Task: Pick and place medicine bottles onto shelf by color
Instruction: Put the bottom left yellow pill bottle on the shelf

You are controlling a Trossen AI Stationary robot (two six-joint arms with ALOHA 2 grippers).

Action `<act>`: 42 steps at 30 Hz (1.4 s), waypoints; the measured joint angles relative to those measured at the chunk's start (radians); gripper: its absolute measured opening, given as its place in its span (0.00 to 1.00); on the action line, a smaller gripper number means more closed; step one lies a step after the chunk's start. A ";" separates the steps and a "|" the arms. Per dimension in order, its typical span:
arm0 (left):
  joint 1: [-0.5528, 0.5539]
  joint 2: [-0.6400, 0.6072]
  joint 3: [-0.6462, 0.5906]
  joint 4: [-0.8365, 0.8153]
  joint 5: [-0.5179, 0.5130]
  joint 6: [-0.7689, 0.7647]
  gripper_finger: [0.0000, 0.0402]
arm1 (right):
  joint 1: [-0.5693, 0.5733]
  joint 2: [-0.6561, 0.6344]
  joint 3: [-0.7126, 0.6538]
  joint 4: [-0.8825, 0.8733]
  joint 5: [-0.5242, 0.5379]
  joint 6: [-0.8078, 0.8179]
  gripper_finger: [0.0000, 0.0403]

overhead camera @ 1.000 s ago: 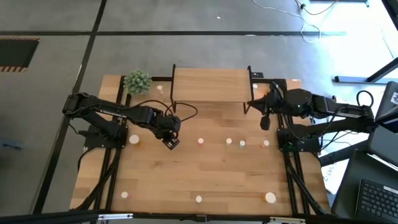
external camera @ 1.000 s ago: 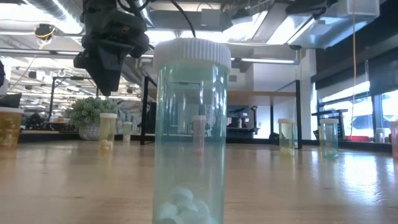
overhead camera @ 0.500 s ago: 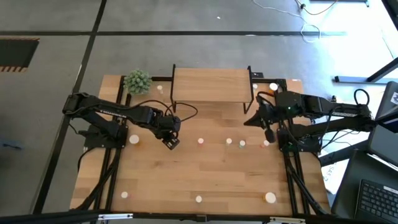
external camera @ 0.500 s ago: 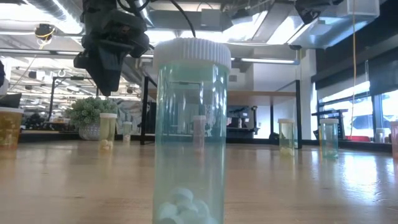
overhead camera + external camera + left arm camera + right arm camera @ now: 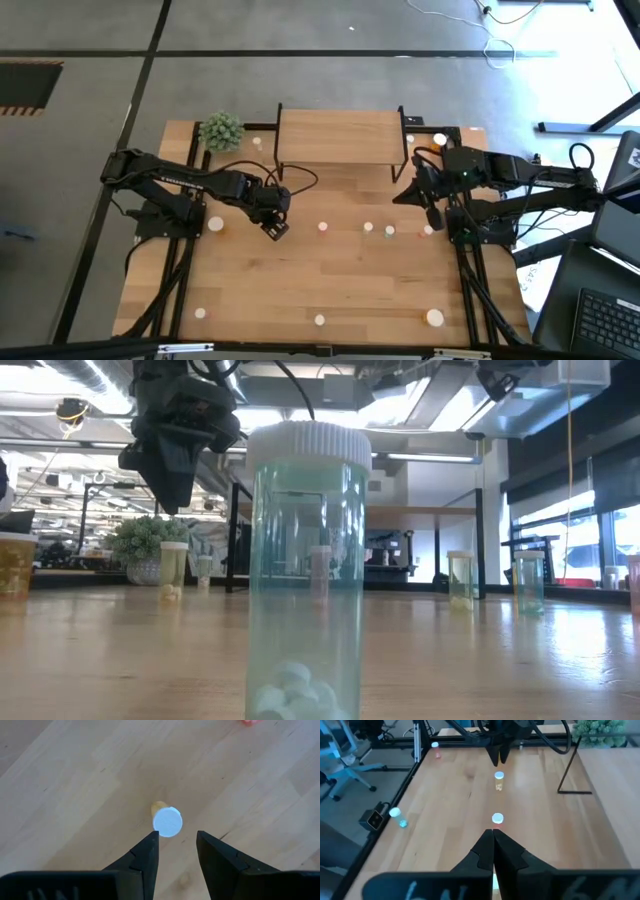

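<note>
I see a teal, white-capped bottle (image 5: 306,570) nearest the low camera. Left claw (image 5: 173,851) hangs parted, ungripping, over a yellowish white-capped bottle (image 5: 167,820) standing on the wooden tabletop (image 5: 330,280). Right claw (image 5: 493,851) clenched, empty. Light-wood black-legged shelf (image 5: 338,137) behind.

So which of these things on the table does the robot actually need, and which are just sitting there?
Part of the job:
- yellow bottle under the left gripper
- red bottle
- big green bottle
- shelf

Just lying about:
- spiky plant ball
- laptop
</note>
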 joint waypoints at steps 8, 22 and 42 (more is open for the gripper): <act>0.000 0.000 0.000 0.003 0.000 0.000 0.32 | 0.000 0.000 0.000 0.000 0.000 0.071 0.01; 0.000 0.000 0.000 -0.002 0.000 -0.003 0.32 | 0.000 0.000 0.000 0.000 0.000 0.073 0.01; -0.062 0.028 0.002 -0.002 -0.043 0.001 0.52 | 0.000 0.000 -0.001 0.000 0.000 0.072 0.01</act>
